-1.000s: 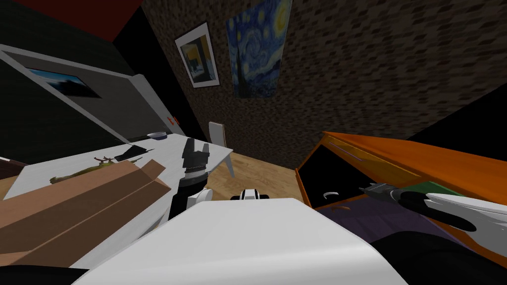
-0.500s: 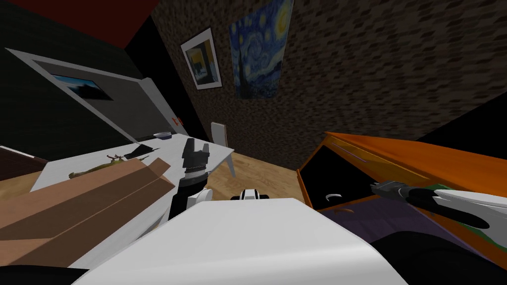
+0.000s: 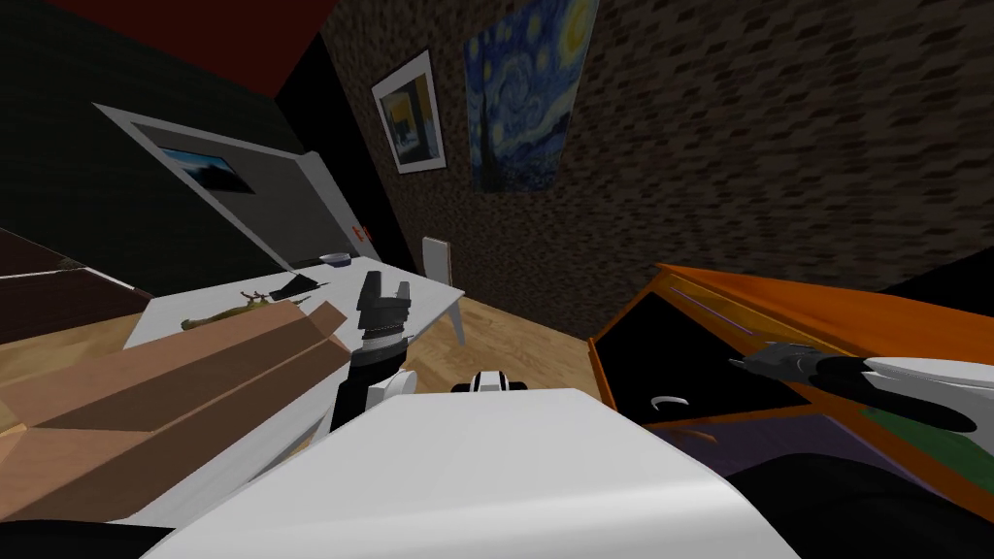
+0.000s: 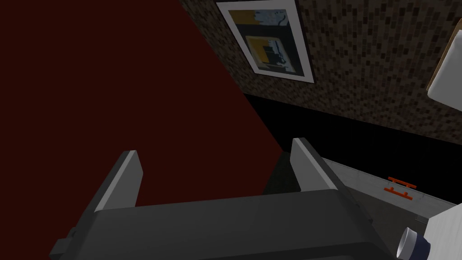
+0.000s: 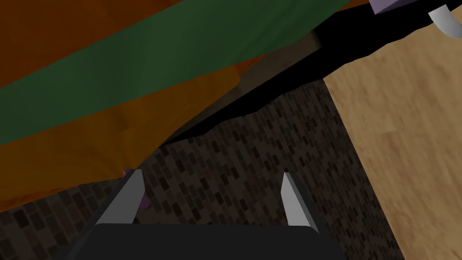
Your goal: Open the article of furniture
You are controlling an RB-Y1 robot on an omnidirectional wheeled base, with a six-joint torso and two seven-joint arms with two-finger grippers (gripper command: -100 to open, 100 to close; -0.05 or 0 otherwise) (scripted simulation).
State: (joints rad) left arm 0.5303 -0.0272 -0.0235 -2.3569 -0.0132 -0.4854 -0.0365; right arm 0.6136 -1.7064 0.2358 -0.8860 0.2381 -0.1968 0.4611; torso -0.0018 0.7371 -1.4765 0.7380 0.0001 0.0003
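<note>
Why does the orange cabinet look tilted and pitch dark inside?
Head view: the wide lens rolls everything, so the orange cabinet only seems to lean; its inside is a black area, undrawn. Right wrist view: dim, no glare, around the open right claw.

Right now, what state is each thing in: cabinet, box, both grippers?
orange cabinet: front open, black area inside.
cardboard box: flaps open, on the white table.
left gripper: jaws open, empty.
right gripper: jaws open, empty, beside the cabinet.
</note>
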